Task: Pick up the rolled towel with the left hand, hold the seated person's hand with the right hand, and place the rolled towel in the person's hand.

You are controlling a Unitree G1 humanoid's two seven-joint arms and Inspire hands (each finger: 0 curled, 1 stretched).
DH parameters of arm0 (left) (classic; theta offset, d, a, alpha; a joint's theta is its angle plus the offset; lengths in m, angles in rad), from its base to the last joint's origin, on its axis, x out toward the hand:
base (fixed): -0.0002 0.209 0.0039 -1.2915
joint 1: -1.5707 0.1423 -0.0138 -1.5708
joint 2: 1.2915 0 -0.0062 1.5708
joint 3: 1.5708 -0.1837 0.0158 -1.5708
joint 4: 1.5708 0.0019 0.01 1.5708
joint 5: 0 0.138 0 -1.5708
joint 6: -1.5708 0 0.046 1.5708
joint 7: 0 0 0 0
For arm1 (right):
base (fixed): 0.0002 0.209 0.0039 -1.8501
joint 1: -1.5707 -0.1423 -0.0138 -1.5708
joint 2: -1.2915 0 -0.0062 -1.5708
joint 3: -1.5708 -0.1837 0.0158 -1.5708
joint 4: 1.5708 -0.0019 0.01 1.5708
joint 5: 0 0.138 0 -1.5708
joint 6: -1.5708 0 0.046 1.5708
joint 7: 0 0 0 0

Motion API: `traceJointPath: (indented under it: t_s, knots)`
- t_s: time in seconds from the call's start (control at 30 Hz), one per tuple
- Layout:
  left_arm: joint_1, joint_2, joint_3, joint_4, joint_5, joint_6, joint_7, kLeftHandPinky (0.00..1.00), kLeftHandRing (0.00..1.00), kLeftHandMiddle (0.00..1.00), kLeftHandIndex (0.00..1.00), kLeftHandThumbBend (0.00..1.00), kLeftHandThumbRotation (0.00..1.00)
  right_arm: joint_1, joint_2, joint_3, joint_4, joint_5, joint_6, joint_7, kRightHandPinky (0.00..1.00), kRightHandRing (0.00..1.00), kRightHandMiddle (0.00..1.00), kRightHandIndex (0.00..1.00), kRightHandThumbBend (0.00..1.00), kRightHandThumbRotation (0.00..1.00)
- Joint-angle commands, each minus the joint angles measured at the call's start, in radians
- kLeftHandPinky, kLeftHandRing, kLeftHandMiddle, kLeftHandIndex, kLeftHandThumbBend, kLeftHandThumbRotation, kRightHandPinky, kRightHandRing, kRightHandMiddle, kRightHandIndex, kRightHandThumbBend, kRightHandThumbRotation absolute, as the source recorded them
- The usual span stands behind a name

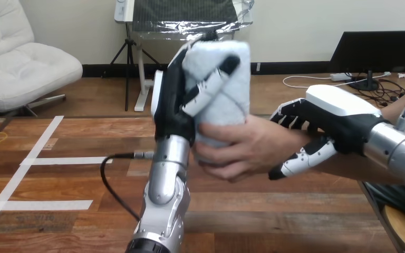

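**A:** Start with the big things. What was where?

**B:** The wooden table [58, 211] spread across the lower view. The left arm [166, 179] rose upright from its near edge, and the right arm [395, 150] came in level from the right side.

**A:** And the hands?

**B:** The right hand [337, 113] hovered open in front of the person's forearm [289, 138]. Its fingers [291, 113] curled over the far side and its thumb [300, 162] reached along beneath, but it was not clasping that arm. The left hand [174, 105] was raised above the table, its fingers wrapped round the rolled towel [227, 68], which stood on end.

**A:** Where did the person come in?

**B:** The person's hand [248, 150] was closed round the towel's lower part, just below the left hand's fingers. I could not tell whether the two touched. Both were on the towel at once.

**A:** So the handover was near its end?

**B:** I judged so, with only the release left. To do it well, the left fingers should straighten slowly and together while the right hand stays clear. The towel was soft and tall, and most of it stood above the person's grip, so it could lean once freed. I would draw the left hand off sideways, to the left, not downward, so the cloth is not dragged out of the palm.
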Motion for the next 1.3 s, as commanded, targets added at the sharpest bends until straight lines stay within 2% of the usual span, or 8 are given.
traceJointPath:
  t_s: [0.0, 0.43, 0.63, 0.77, 0.93, 1.03, 1.27]
  knots:
    - [-0.008, -0.043, -0.022, -0.096, -0.001, 0.008, -0.025, 0.74, 0.79, 0.81, 0.80, 0.63, 0.89, 0.034, -0.019, -0.027, -0.033, 0.027, 0.011, 0.016, 0.56, 0.72, 0.76, 0.79, 1.00, 0.75]
    - [0.063, -0.034, -0.014, -0.197, -0.042, 0.093, -0.064, 0.76, 0.81, 0.82, 0.79, 0.66, 0.93, 0.106, -0.027, -0.067, -0.091, 0.082, 0.036, 0.037, 0.63, 0.81, 0.86, 0.92, 1.00, 0.80]
    - [0.103, -0.027, -0.017, -0.237, -0.050, 0.101, -0.090, 0.77, 0.81, 0.83, 0.78, 0.66, 0.93, 0.148, -0.025, -0.091, -0.139, 0.120, 0.058, 0.049, 0.64, 0.81, 0.88, 0.95, 1.00, 0.82]
    - [0.136, -0.017, -0.021, -0.265, -0.055, 0.104, -0.109, 0.77, 0.81, 0.82, 0.77, 0.66, 0.93, 0.189, -0.016, -0.127, -0.182, 0.174, 0.081, 0.058, 0.64, 0.82, 0.89, 0.95, 1.00, 0.83]
    - [0.165, -0.011, -0.023, -0.294, -0.057, 0.111, -0.117, 0.77, 0.80, 0.81, 0.75, 0.67, 0.93, 0.224, -0.020, -0.150, -0.226, 0.199, 0.100, 0.052, 0.64, 0.84, 0.90, 0.95, 1.00, 0.86]
    - [0.187, -0.006, -0.024, -0.314, -0.060, 0.108, -0.124, 0.77, 0.79, 0.80, 0.75, 0.67, 0.93, 0.250, -0.023, -0.171, -0.248, 0.212, 0.089, 0.040, 0.63, 0.84, 0.90, 0.94, 1.00, 0.88]
    - [0.242, 0.015, -0.033, -0.375, -0.069, 0.111, -0.136, 0.80, 0.80, 0.79, 0.74, 0.67, 0.92, 0.312, -0.014, -0.230, -0.269, 0.247, 0.013, -0.005, 0.62, 0.83, 0.88, 0.93, 1.00, 0.97]
